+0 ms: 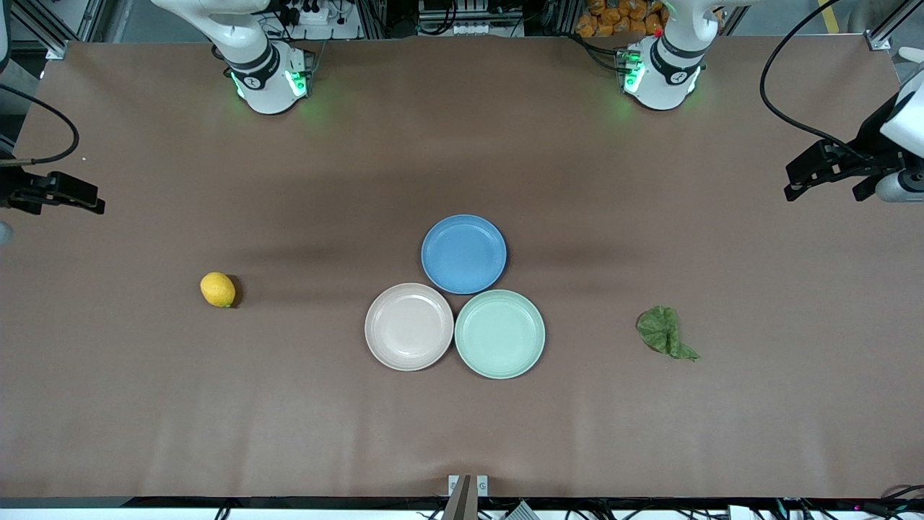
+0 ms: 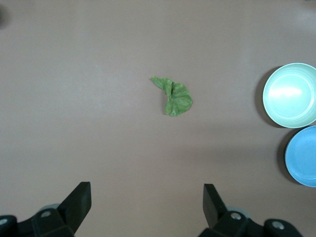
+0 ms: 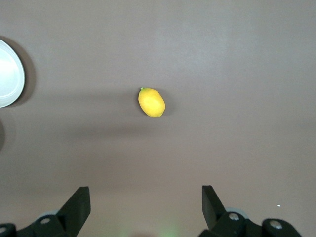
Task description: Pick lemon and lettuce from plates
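The yellow lemon [image 1: 217, 289] lies on the bare table toward the right arm's end, apart from the plates; it also shows in the right wrist view [image 3: 151, 102]. The green lettuce [image 1: 664, 332] lies on the table toward the left arm's end; it also shows in the left wrist view [image 2: 174, 97]. The beige-pink plate [image 1: 408, 326] and the mint green plate [image 1: 499, 334] sit side by side, both empty. My left gripper [image 2: 147, 197] is open and empty, high at its end of the table [image 1: 823, 189]. My right gripper [image 3: 145, 197] is open and empty at its end [image 1: 85, 199].
An empty blue plate [image 1: 463, 253] touches both other plates, farther from the front camera. The mint plate [image 2: 291, 95] and the blue plate [image 2: 303, 155] show in the left wrist view. A pale plate's edge [image 3: 7, 74] shows in the right wrist view.
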You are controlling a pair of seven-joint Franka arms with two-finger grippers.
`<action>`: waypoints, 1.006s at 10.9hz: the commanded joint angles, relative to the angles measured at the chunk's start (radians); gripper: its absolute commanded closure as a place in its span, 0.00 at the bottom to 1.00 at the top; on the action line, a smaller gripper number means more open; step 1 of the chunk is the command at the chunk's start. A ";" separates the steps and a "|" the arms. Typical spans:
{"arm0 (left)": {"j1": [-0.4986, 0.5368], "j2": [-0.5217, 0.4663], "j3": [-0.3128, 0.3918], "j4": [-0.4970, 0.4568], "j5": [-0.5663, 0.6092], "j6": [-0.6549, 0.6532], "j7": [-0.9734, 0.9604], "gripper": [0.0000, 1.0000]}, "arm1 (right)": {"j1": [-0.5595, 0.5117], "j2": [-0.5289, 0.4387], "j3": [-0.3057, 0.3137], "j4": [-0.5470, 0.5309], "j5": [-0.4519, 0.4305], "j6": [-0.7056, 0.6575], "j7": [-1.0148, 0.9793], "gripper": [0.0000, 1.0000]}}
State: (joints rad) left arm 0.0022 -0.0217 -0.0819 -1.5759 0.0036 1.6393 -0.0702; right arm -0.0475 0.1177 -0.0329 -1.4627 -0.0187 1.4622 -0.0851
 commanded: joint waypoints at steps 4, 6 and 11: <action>0.007 -0.007 0.004 0.010 -0.047 0.004 0.027 0.00 | 0.014 -0.024 0.010 0.005 0.006 0.014 0.019 0.00; 0.006 -0.007 0.004 0.008 -0.043 0.004 0.027 0.00 | 0.020 -0.024 0.010 0.011 0.011 0.010 0.078 0.00; 0.007 -0.007 0.004 0.008 -0.040 0.004 0.027 0.00 | 0.043 -0.024 0.011 0.041 -0.041 0.007 0.176 0.00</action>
